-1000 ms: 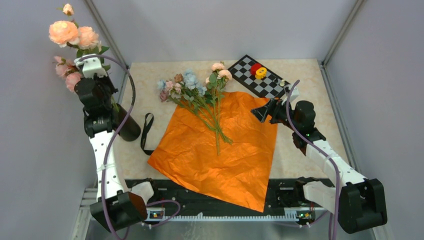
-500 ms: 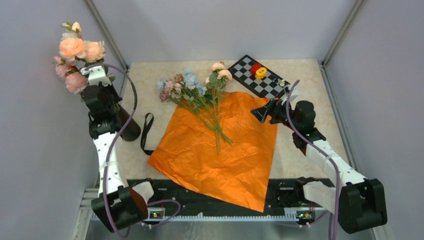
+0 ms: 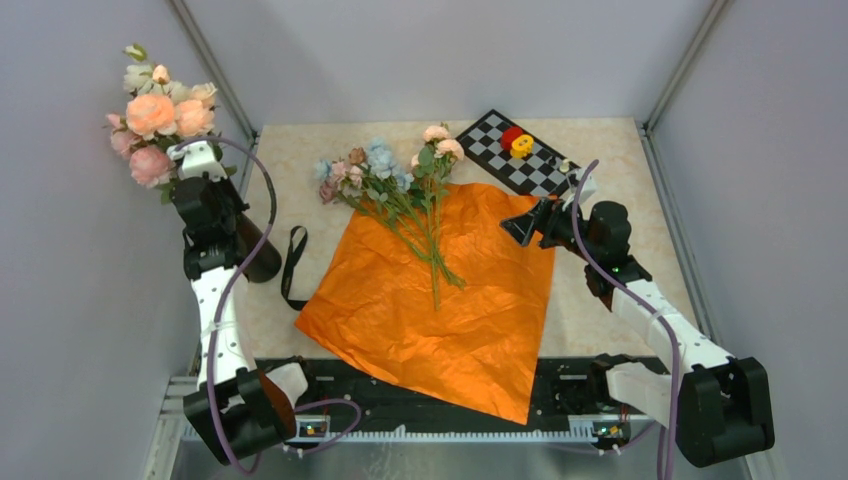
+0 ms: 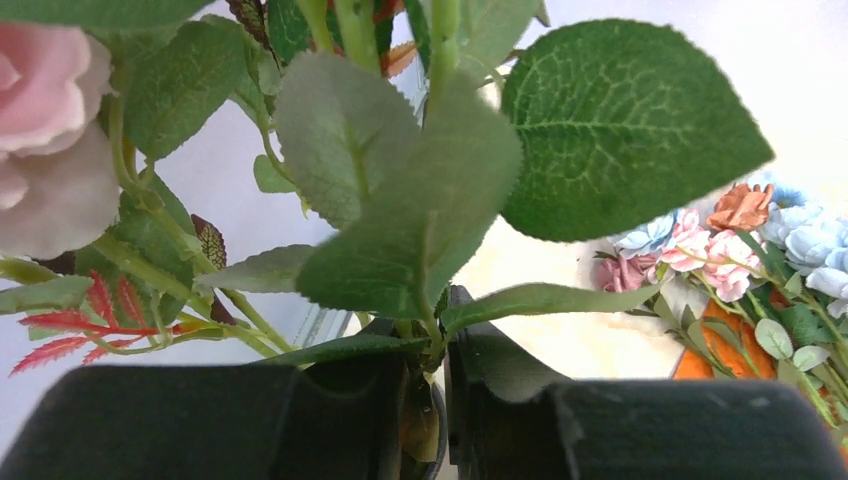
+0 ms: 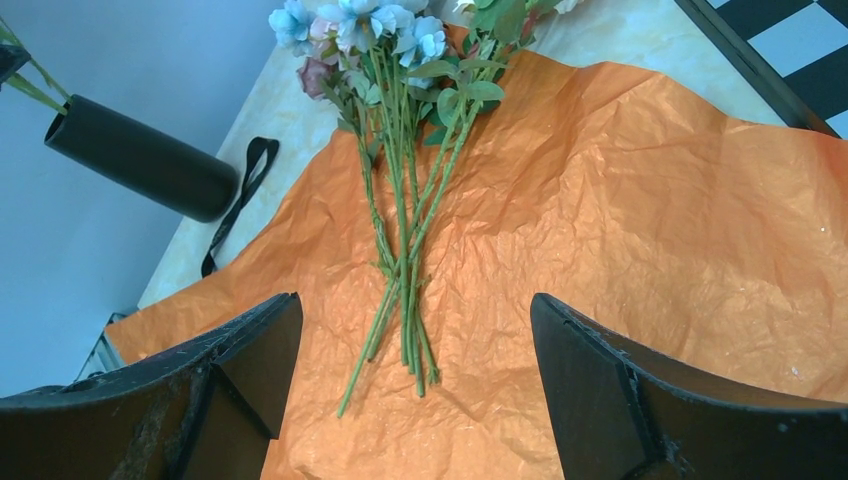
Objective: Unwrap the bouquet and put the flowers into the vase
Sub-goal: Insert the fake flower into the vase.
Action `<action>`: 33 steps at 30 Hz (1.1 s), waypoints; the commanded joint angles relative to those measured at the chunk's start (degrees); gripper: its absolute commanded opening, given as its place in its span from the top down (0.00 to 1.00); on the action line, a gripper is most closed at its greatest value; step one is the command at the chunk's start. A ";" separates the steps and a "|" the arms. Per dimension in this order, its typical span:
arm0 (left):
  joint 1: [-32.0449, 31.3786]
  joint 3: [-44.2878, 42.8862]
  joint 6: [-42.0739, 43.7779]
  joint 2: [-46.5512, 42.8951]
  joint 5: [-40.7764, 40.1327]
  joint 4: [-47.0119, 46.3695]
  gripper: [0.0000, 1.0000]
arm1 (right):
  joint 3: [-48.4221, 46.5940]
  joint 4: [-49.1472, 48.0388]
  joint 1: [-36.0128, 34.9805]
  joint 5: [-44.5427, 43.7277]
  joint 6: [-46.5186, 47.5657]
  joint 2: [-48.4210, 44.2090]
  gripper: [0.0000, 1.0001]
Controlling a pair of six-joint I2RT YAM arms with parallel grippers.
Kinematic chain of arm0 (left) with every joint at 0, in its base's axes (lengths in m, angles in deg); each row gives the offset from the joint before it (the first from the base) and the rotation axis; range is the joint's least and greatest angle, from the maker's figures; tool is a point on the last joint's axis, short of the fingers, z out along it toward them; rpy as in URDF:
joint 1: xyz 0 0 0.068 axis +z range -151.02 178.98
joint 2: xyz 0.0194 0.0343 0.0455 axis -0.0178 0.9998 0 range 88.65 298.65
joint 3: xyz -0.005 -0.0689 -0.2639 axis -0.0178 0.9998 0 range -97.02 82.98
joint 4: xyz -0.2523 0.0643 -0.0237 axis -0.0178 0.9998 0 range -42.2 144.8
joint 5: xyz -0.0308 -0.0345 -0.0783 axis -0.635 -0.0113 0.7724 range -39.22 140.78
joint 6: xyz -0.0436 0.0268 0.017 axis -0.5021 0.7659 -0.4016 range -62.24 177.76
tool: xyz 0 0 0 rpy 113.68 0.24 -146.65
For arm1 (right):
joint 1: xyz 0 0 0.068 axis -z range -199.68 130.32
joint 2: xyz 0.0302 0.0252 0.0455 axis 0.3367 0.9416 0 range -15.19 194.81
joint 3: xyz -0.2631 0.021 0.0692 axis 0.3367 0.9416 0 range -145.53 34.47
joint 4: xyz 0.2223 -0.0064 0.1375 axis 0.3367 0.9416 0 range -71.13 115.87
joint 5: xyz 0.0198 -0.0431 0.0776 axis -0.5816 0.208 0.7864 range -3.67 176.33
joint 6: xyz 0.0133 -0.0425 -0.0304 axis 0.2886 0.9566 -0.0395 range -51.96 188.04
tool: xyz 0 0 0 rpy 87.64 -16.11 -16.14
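The bouquet lies unwrapped: small pastel flowers [image 3: 395, 185] on thin green stems rest across the flat orange paper [image 3: 450, 300], and a black ribbon [image 3: 292, 262] lies to its left. The black vase [image 3: 262, 260] stands at the far left, partly hidden by my left arm. My left gripper [image 3: 200, 165] is above it, shut on the leafy stems of large pink and peach roses [image 3: 155, 115]. In the left wrist view the stems [image 4: 430, 330] run between narrow jaws. My right gripper [image 3: 520, 225] hangs open over the paper's right edge, with the flowers' stems [image 5: 405, 300] ahead of it.
A black-and-white checkerboard [image 3: 540, 165] carrying a red and a yellow piece sits at the back right. Grey walls close in on both sides, near the roses on the left. The vase [image 5: 140, 160] and the ribbon [image 5: 240, 180] also show in the right wrist view.
My left gripper has carried the roses lower and slightly right, toward the vase. The right arm, paper and small flowers have not moved.
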 commanded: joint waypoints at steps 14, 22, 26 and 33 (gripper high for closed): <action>0.48 -1.08 -6.26 -3.43 -0.55 1.66 0.29 | 0.19 -3.23 0.64 2.08 0.05 -0.43 0.14; 0.38 -5.34 -9.39 -4.69 -0.42 8.62 0.03 | 0.15 -3.25 0.58 2.56 -0.07 -0.10 0.14; 0.39 -7.03 -11.36 -5.20 -3.77 13.14 0.01 | 0.19 -3.14 0.62 2.88 -0.35 -0.05 0.14; 0.29 -9.60 -14.29 -5.75 -5.91 21.94 0.01 | 0.10 -2.68 0.58 3.35 -0.44 -0.14 0.15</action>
